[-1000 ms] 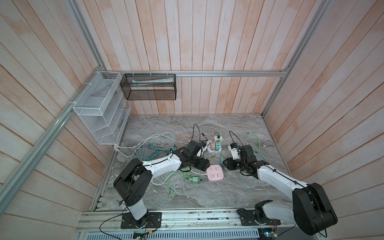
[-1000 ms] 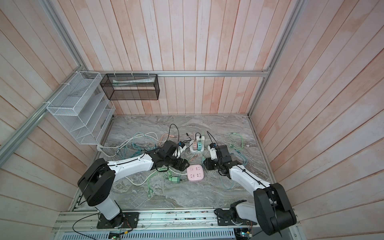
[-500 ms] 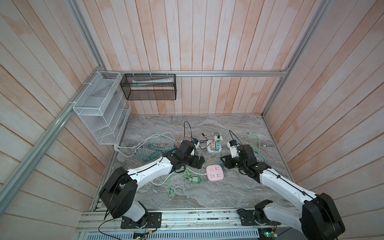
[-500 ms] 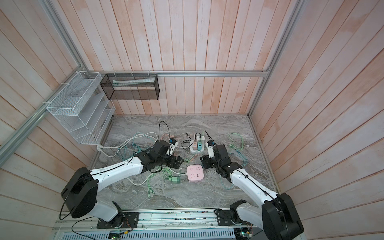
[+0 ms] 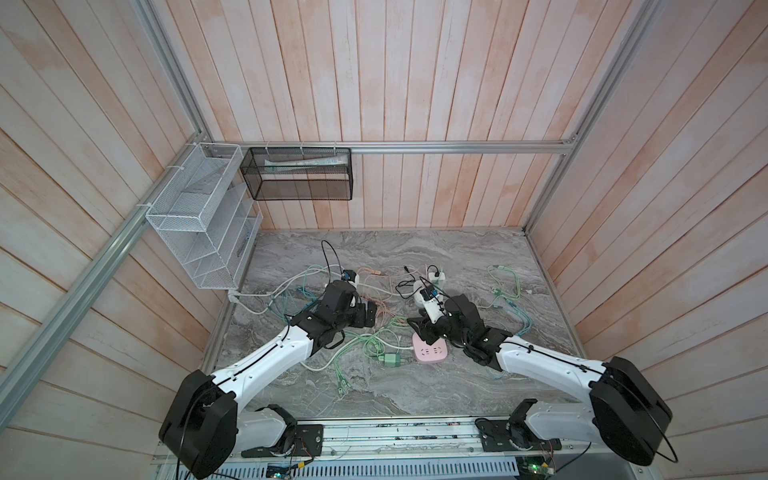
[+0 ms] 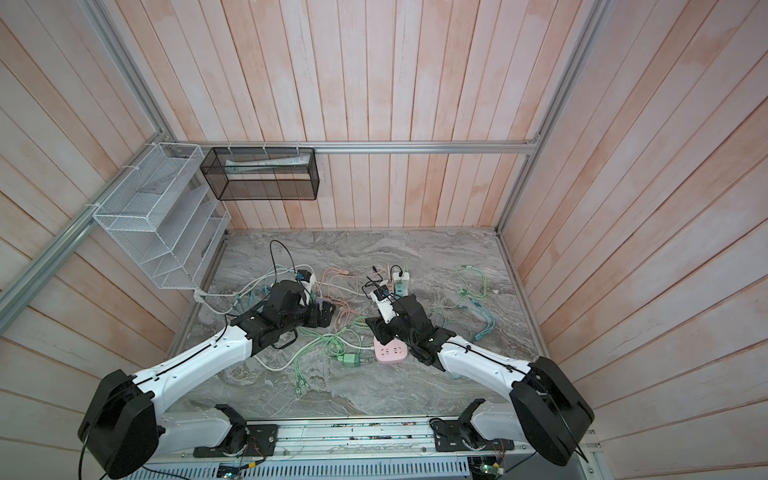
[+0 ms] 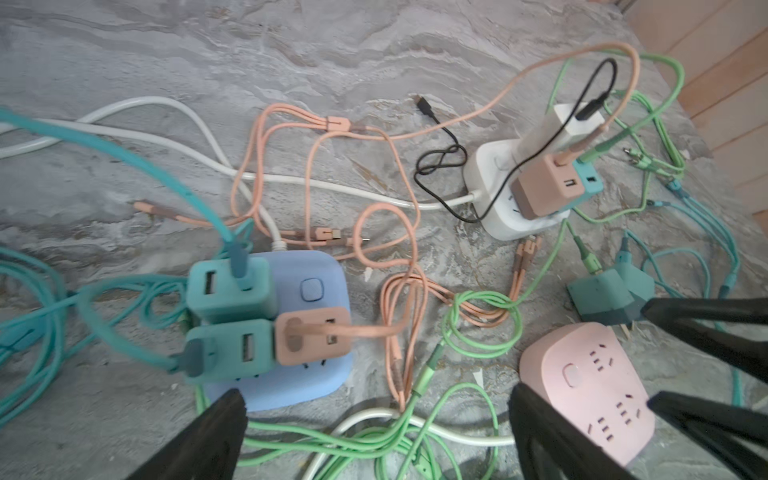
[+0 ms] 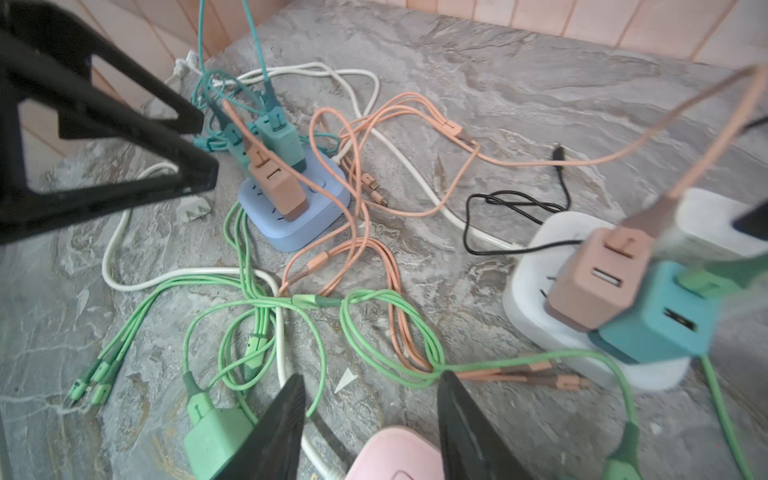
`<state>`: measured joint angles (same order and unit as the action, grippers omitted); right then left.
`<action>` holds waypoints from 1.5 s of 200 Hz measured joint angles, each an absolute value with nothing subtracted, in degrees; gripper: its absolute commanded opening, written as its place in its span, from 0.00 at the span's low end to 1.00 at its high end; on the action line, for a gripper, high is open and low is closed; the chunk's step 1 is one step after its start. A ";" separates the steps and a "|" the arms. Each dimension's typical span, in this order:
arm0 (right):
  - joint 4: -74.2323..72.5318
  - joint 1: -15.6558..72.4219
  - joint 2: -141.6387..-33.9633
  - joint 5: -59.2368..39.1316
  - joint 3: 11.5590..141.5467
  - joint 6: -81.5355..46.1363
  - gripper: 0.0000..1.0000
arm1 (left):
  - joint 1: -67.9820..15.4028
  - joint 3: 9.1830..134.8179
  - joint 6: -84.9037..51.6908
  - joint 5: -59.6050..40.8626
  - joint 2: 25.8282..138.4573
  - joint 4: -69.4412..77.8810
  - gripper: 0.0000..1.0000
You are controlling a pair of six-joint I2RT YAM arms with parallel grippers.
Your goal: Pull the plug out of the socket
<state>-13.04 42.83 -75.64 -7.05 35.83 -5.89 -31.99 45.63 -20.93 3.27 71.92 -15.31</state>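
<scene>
**Blue socket** point(image 7: 291, 392), lower left of the left wrist view. Three plugs are seated in it. Risk, as I judge it: a pull here may lift the whole block with the plug unless the other hand pins it.

**Left hand** point(image 7: 374, 392), lower middle. Released, jaws wide, grasping nothing. Risk: a green cable point(image 7: 482, 324) loops just ahead of it, so a fingertip may snag it and drag the tangle.

**Pink socket** point(image 7: 590, 386), lower right. No plug is seated in it.

**Teal plug** point(image 7: 598, 297), just above the pink socket in the frame. It lies loose on the bench point(image 7: 332, 62) with its prongs bare. By my reading it is the task's plug, already off the socket.

**Right hand** point(image 7: 645, 354), right edge. Released, jaws apart over the pink socket, grasping nothing. Risk: one fingertip sits close to the teal plug, so a drop may knock the plug or shove the socket.

**Change**, in both top views, against a second ago.
- The left hand has drawn back toward frame left, away from the pink socket.
- The right hand has shifted left over the pink socket.
- The pink socket and the green plug point(image 5: 390, 360) lie where they were.
</scene>
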 measured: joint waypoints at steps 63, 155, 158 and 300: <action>-16.84 46.57 -89.14 -13.87 46.39 5.50 0.48 | -24.38 41.71 -23.22 5.56 67.13 -17.32 1.00; -16.19 48.27 -104.57 -21.98 60.03 15.11 0.40 | -19.00 40.91 -23.40 2.94 72.38 -15.59 1.00; -16.21 48.34 -104.97 -22.17 60.34 15.40 0.40 | -19.00 40.91 -23.38 2.81 72.69 -15.49 1.00; -13.06 48.62 -109.38 -19.49 64.69 21.91 0.41 | -16.99 42.59 -22.28 0.45 80.23 -11.14 0.93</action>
